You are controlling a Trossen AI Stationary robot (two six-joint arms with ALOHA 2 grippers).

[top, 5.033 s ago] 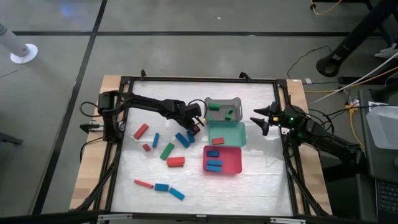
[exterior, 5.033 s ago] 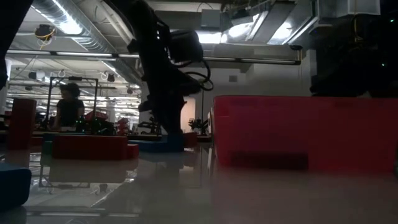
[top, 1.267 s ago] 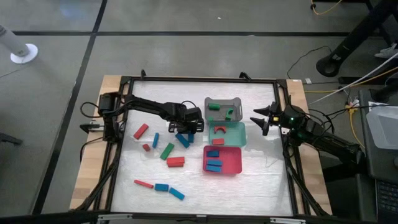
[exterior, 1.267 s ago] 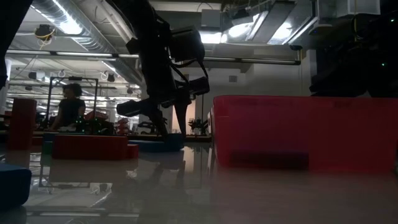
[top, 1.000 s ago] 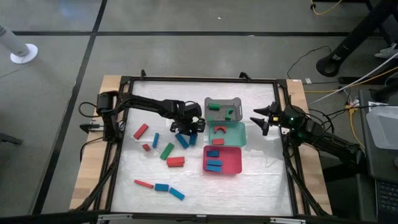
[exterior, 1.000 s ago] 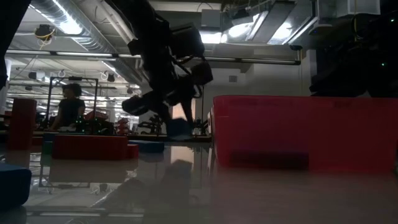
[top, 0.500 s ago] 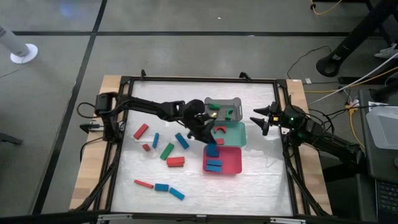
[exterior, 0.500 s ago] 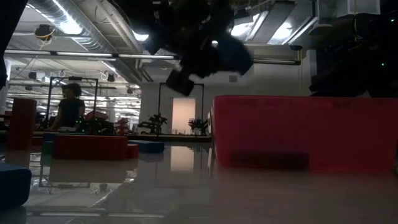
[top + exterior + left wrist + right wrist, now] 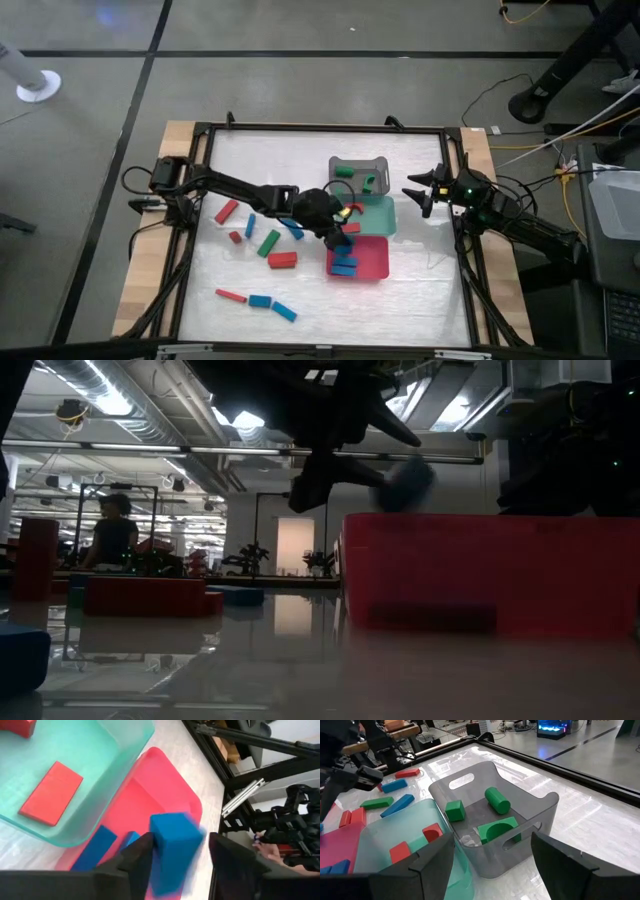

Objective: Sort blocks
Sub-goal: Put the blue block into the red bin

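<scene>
My left gripper [image 9: 338,228] hangs open over the far edge of the red tray [image 9: 372,262]. A blue block [image 9: 172,847] shows blurred between its two fingers. In the low view the block [image 9: 405,480] is just above the red tray's rim [image 9: 480,520]. Three blue blocks [image 9: 344,266] lie in the red tray. My right gripper [image 9: 415,192] waits open at the table's right edge, facing the grey tray [image 9: 490,835]. Several red, blue and green blocks [image 9: 268,243] lie loose on the table's left half. My left gripper points down over the red tray with the blue block between its fingers. A gap shows between the block [image 9: 192,837] and one finger [image 9: 225,855]. I cannot tell whether the other finger [image 9: 137,857] touches it. The block is clear of the tray floor.
The teal tray [image 9: 378,214] holds red blocks [image 9: 50,792] and stands just beyond the red tray. The grey tray [image 9: 358,172] with green blocks [image 9: 495,800] stands beyond that. A black frame [image 9: 462,250] rims the table. A person [image 9: 112,535] shows in the room far behind.
My left gripper has taken a blue block up from the loose blocks beside the trays. It has carried it up and toward the table's right and near edges, over the red tray. The block now shows lower, blurred, just above the tray's rim.
</scene>
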